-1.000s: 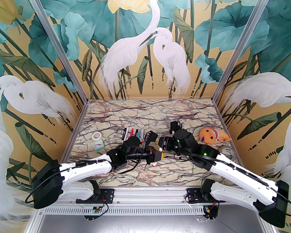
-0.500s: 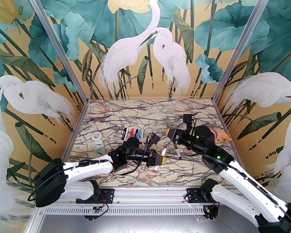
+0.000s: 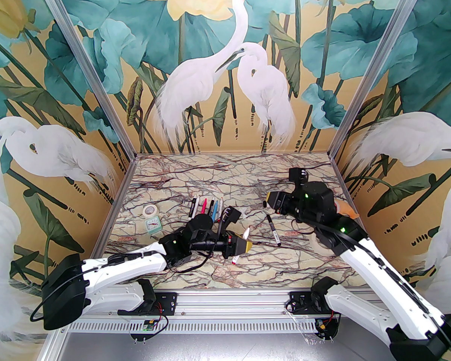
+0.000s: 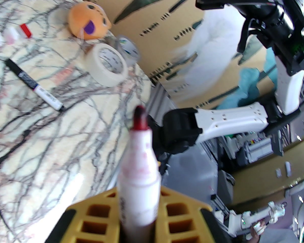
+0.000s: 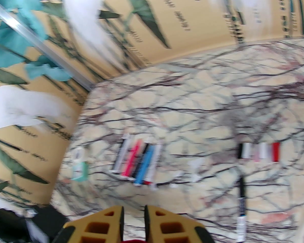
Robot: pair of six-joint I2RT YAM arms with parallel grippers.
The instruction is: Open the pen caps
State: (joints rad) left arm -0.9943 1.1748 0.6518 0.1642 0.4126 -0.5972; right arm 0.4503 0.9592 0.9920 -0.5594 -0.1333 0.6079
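Note:
My left gripper (image 3: 243, 245) is shut on a white-barrelled pen (image 3: 246, 233) just above the table's middle. In the left wrist view this pen (image 4: 138, 158) stands between the yellow fingers (image 4: 91, 211) with its dark red tip (image 4: 139, 115) bare. My right gripper (image 3: 267, 202) hovers further back and to the right, shut on a dark red pen cap (image 5: 133, 241) that barely shows between its fingers (image 5: 111, 224). Several pens (image 3: 206, 207) lie in a row mid-table. A black-and-white pen (image 3: 274, 234) lies alone. Loose pen caps (image 5: 258, 151) sit in a short row.
A small tape roll (image 3: 149, 211) and a green clock (image 3: 153, 225) sit at the left. An orange plush toy (image 4: 88, 21) and a masking tape roll (image 4: 109, 64) lie at the right, behind my right arm. Walls close in the table's back and sides.
The two grippers were together over the pen; the right one has pulled away to the back right with the cap. The left gripper has drawn slightly leftward, keeping the pen.

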